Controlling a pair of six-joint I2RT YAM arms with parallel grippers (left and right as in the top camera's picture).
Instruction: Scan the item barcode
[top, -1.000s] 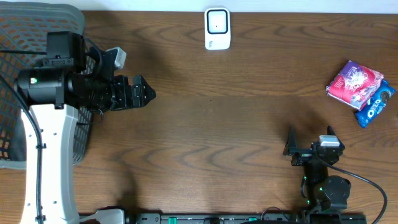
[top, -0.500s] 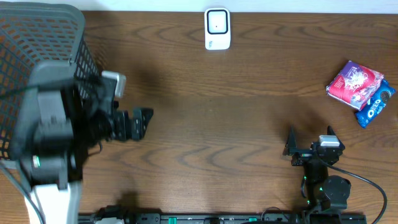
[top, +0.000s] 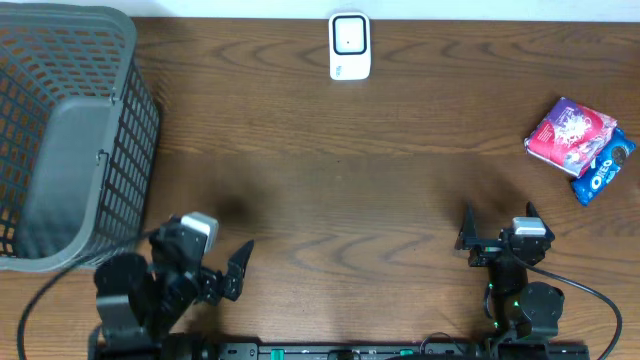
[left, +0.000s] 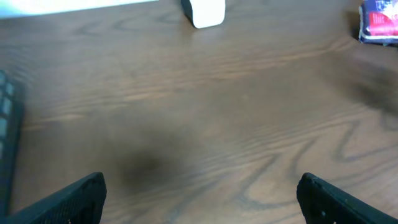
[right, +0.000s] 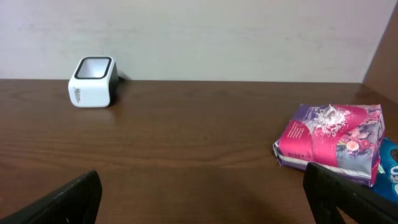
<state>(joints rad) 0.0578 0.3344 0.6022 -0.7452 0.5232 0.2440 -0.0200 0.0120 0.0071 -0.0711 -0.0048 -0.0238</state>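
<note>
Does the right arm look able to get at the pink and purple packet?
Probably yes. The right gripper is open, and only bare wooden table lies between it and the pink and purple packet. The blue Oreo pack lies against it but not in the way.

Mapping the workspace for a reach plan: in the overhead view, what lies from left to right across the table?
basket → left gripper → scanner → right gripper → pink packet → Oreo pack

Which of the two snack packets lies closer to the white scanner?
The pink packet: it lies on the side toward the scanner, while the blue Oreo packet sits beyond it, farther right.
</note>
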